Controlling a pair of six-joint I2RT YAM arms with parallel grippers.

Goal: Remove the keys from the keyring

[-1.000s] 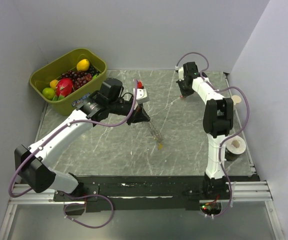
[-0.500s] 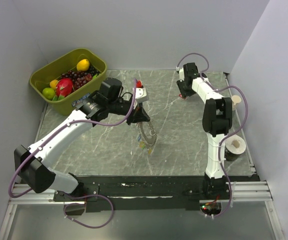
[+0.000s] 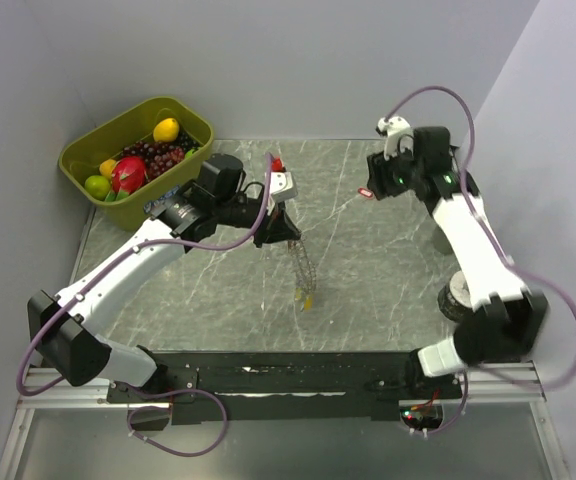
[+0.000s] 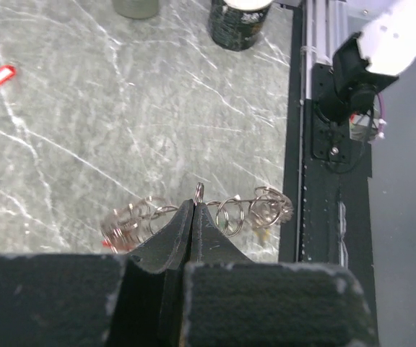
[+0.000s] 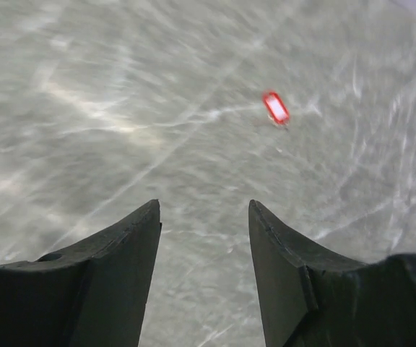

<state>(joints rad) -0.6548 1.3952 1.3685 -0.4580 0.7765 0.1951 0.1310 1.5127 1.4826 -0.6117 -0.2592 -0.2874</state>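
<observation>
The left gripper [image 4: 193, 207] has its jaws pinched tight on the keyring [image 4: 231, 212], which hangs below its tip, a yellow key [image 3: 308, 298] at the low end. The right gripper [image 5: 204, 211] stands with jaws apart and empty. A red key [image 5: 275, 107] lies loose on the table [image 5: 85, 87] ahead of its fingers.

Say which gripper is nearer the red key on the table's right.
Right. The right gripper hovers open near the red key; the left gripper, farther off, clamps the keyring.

One keyring [image 3: 304, 268], one loose red key [image 3: 366, 191], one fruit basket [image 3: 108, 127].
</observation>
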